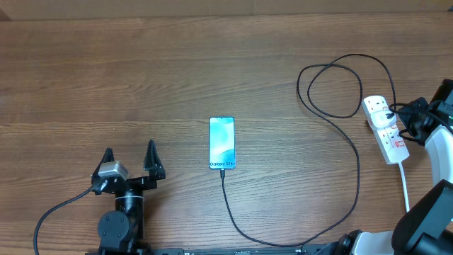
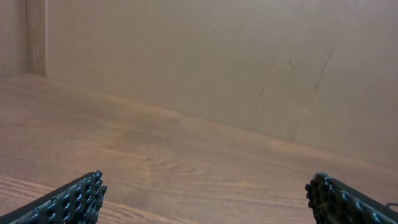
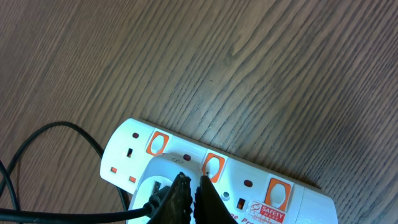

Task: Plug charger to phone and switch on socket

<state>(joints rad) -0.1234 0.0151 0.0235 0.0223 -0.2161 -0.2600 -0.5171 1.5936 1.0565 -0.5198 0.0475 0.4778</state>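
Note:
The phone [image 1: 221,143] lies flat mid-table with its screen lit. The charger [image 1: 227,205], a thin black cable, meets the phone's near edge, runs right and loops up to the socket [image 1: 383,126]. In the right wrist view the socket [image 3: 180,148] is a white strip with orange-framed rocker switches and a white adapter [image 3: 152,180] plugged in, and the cable [image 3: 62,125] curves at the left. My right gripper [image 3: 191,180] is shut and holds nothing, its tips at the edge of the middle switch [image 3: 213,167]. My left gripper [image 1: 129,157] stands wide open over bare wood, left of the phone.
The socket's thick white cord [image 1: 405,185] runs toward the near right edge beside my right arm. The left wrist view has only wooden tabletop [image 2: 186,155], a pale back wall and my open left gripper [image 2: 206,183].

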